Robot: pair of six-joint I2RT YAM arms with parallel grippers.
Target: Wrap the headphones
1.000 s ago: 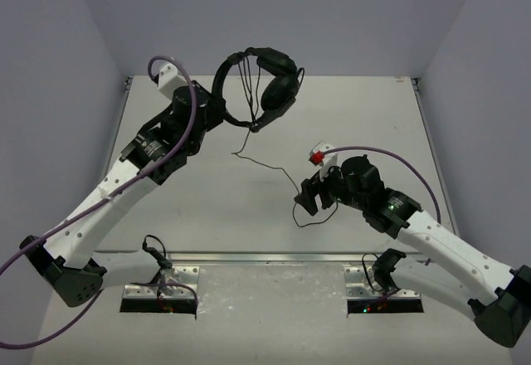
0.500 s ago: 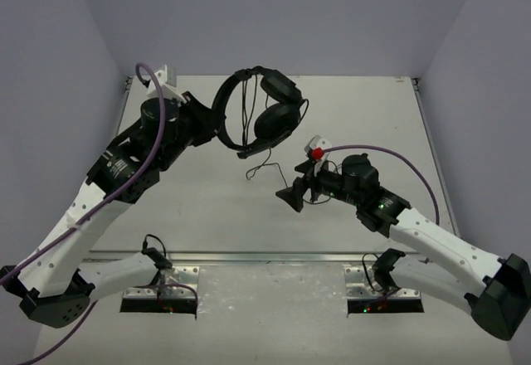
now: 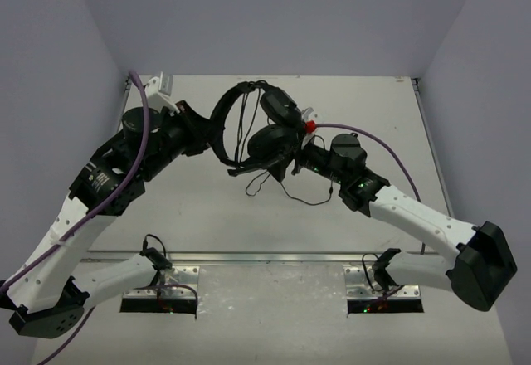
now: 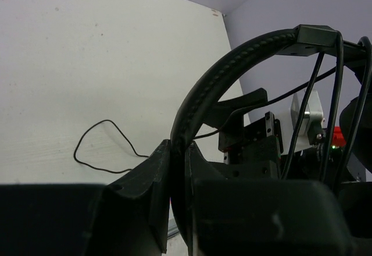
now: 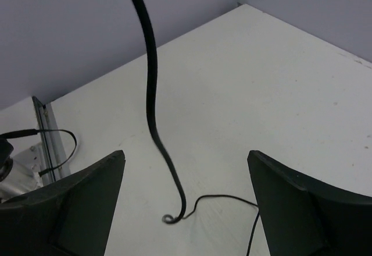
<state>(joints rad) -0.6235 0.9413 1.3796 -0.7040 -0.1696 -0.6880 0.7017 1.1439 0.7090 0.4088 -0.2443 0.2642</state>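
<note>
Clamping the headband (image 4: pixel 232 64), the left gripper (image 4: pixel 177 154) is fully closed on it, one finger on each side of the band. The headphones (image 3: pixel 278 104) hang from this grip, raised over the table (image 3: pixel 390 124) toward its rear. The right gripper (image 5: pixel 185 163) stands wide open just beside the lower ear cup (image 3: pixel 270 143), holding nothing. The cord (image 5: pixel 152 93) drops between its fingers (image 5: pixel 81 198) without touching them; its slack lies looped on the table.
</note>
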